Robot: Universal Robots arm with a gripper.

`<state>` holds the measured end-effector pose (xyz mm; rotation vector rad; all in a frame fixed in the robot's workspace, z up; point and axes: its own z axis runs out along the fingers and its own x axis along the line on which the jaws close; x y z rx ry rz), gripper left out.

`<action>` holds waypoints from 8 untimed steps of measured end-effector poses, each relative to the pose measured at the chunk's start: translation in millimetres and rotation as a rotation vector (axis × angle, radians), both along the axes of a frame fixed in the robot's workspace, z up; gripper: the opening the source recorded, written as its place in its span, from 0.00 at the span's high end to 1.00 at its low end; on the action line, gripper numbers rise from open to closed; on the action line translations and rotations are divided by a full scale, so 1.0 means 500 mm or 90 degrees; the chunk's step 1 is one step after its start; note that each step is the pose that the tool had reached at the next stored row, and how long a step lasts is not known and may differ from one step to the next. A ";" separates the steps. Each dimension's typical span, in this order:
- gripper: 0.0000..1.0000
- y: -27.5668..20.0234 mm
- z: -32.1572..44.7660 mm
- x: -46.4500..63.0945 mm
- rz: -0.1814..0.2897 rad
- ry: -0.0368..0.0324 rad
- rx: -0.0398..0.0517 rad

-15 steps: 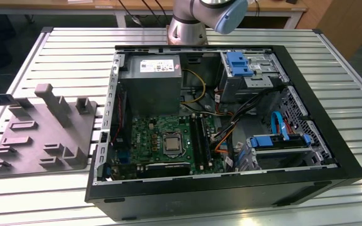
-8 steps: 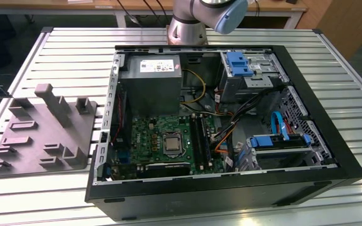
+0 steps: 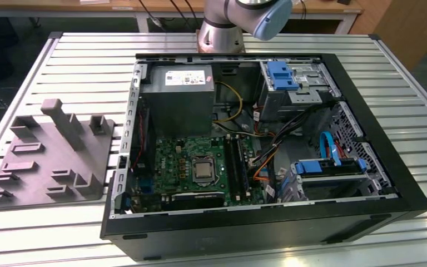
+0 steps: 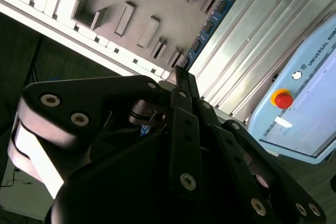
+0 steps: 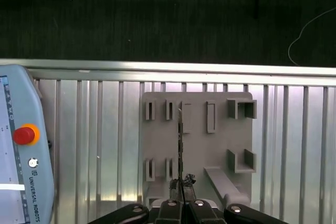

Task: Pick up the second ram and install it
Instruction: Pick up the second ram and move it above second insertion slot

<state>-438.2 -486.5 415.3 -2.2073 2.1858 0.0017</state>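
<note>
My gripper [image 5: 181, 186] is shut on the second ram [image 5: 180, 140], which shows edge-on as a thin dark strip running out from the fingertips. In the second wrist view the ram [image 4: 212, 22] appears as a bluish card with dark chips, sticking out past the closed gripper [image 4: 178, 73]. The held stick hangs high above the grey slotted fixture [image 5: 197, 145]. In the exterior view the open computer case [image 3: 362, 100] lies on the table, with the motherboard [image 3: 176, 161] and its dark memory slots [image 3: 233, 158] beside the CPU socket [image 3: 202, 169].
The grey fixture [image 3: 50, 150] lies on the slatted metal table [image 3: 87, 55], at the exterior view's left of the case. A light blue teach pendant [image 5: 21, 156] with a red button rests on the table near the fixture. The arm's base [image 3: 221, 33] stands behind the case.
</note>
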 end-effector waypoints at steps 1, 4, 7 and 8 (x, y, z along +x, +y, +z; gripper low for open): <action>0.89 0.0000 0.004 0.000 0.000 0.0000 0.0000; 0.89 0.0000 0.015 0.000 0.000 0.0000 0.0001; 0.89 0.0000 0.025 0.000 0.000 0.0000 0.0000; 0.89 0.0000 0.028 0.000 0.000 0.0000 0.0000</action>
